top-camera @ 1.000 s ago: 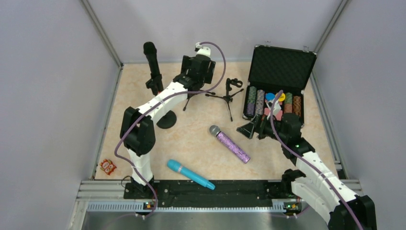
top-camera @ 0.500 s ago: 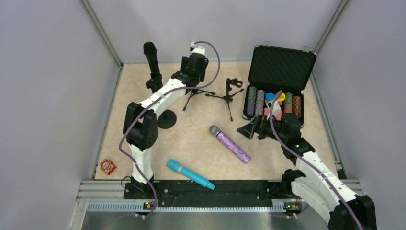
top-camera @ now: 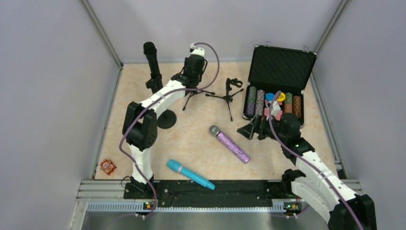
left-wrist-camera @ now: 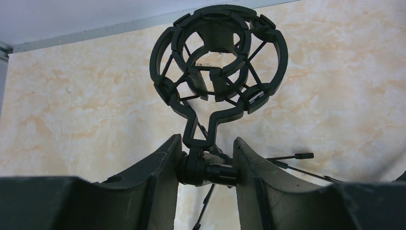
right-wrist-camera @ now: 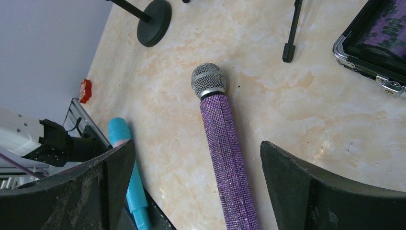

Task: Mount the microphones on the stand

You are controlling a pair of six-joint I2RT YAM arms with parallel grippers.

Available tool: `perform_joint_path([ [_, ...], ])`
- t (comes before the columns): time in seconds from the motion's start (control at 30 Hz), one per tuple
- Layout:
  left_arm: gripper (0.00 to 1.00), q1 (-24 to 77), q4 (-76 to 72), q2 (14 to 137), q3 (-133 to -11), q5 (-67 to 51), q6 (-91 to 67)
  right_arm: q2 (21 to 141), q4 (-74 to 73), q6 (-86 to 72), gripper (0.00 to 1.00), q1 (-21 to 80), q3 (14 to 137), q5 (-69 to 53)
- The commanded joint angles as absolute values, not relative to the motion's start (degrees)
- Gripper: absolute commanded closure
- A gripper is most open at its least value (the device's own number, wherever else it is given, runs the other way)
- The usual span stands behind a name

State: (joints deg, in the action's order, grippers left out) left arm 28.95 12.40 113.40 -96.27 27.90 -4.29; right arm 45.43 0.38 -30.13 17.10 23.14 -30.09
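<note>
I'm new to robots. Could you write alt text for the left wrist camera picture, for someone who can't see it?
Two dark fingers of the left arm clamp a black microphone stand at its swivel joint, just below its empty, web-like round cradle. Behind them is a beige marbled table, with thin tripod legs showing at lower right.

Bare tabletop [top-camera: 191, 143] around the purple microphone [top-camera: 229, 143]
Bounded by tripod stand [top-camera: 228, 97] behind, open case [top-camera: 282, 64] to the right, cyan microphone [top-camera: 190, 174] toward the near edge
</note>
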Motion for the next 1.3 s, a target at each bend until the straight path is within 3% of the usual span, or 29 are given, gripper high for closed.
perform_joint_path([
  [0.0, 1.00, 29.07, 5.87, 107.38, -94.46, 28.66, -2.05, 45.65, 1.24, -29.13, 0.01, 16.72, 23.47, -29.97],
  [0.67, 1.00, 31.50, -5.51, 94.75, -89.60, 29.00, 1.62, 45.11, 1.50, -30.23, 0.01, 16.78, 22.86, -30.85],
  [1.27, 1.00, 34.16, -4.67, 92.16, -99.28, 29.00, 6.58, 44.25, 1.68, -30.89, 0.01, 16.72, 22.08, -30.95],
])
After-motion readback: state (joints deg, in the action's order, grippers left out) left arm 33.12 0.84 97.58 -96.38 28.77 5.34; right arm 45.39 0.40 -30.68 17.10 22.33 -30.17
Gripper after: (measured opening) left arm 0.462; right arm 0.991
